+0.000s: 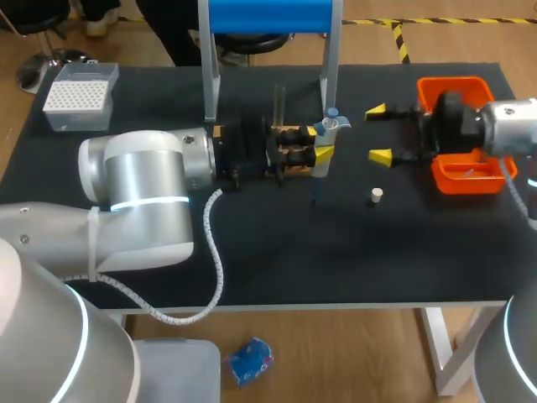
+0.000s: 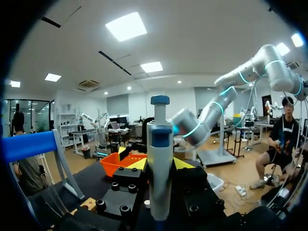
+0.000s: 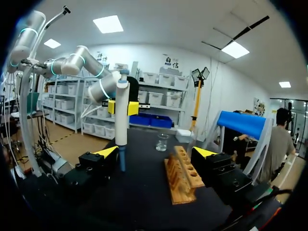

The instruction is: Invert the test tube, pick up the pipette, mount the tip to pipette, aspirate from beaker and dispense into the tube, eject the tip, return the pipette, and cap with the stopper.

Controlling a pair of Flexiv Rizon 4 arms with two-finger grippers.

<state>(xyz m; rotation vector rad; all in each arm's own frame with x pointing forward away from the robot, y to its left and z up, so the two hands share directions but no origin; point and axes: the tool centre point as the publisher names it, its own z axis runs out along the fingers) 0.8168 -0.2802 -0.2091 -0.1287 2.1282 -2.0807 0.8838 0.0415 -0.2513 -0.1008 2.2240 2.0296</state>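
My left gripper point(image 1: 325, 143) is shut on the white-and-blue pipette point(image 1: 332, 122), held upright over the table's middle next to the wooden tube rack point(image 1: 290, 133). In the left wrist view the pipette point(image 2: 160, 163) stands between my yellow fingertips point(image 2: 183, 163). A clear test tube point(image 1: 279, 99) stands upright just behind the rack. My right gripper point(image 1: 377, 133) is open, just right of the pipette and touching nothing. From the right wrist the pipette point(image 3: 121, 120), the rack point(image 3: 185, 177) and a glass beaker point(image 3: 162, 142) lie ahead of that open gripper point(image 3: 155, 153). The small white stopper point(image 1: 377, 195) lies on the mat.
An orange bin point(image 1: 464, 180) sits at the right, partly under my right wrist. A clear tip box point(image 1: 80, 96) stands at the far left. A stand with a blue top bar point(image 1: 268, 15) rises behind the rack.
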